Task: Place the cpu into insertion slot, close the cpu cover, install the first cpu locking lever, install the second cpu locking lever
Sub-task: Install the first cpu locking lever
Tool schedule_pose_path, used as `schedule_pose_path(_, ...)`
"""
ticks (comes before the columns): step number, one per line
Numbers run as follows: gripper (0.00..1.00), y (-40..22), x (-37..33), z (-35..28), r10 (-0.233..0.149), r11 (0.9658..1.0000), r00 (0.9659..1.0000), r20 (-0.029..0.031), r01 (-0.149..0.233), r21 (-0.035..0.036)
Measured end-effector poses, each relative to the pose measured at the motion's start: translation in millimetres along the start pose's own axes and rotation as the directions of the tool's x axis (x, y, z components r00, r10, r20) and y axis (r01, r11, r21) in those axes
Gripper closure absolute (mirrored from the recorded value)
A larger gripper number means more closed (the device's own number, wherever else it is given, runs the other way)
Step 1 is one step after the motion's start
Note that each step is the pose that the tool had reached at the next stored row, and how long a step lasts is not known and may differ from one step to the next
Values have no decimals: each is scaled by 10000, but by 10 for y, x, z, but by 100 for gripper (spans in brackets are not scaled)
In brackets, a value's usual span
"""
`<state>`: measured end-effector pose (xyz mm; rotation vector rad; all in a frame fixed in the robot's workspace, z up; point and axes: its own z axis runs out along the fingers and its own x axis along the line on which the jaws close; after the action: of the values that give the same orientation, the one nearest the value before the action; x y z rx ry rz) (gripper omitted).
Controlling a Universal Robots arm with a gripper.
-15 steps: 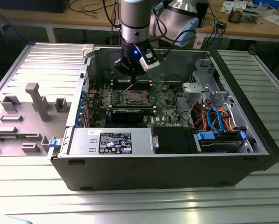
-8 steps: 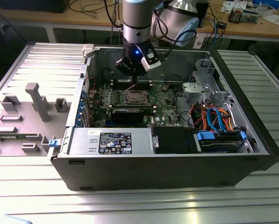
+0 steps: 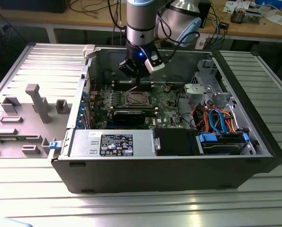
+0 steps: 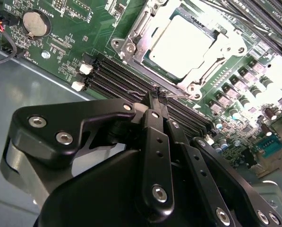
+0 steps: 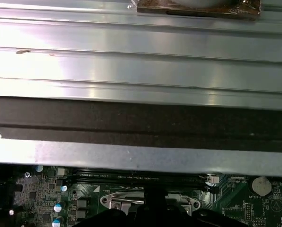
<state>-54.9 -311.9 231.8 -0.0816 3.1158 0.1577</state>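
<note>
End effector (image 4: 155,94): fingers pinched together on a thin wire lever (image 4: 171,96) beside the socket.
Cpu (image 4: 181,45): seated under the closed cpu cover (image 4: 131,40).

Electronics lab, opened computer case (image 3: 169,161) on ribbed metal table (image 3: 131,208), cable-strewn workbench (image 3: 254,23) behind
</note>
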Motion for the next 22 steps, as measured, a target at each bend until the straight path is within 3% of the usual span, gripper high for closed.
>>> schedule_pose_path(22, 89, -17, -147, 217, 92, 10000, 10000, 9, -92, 17)
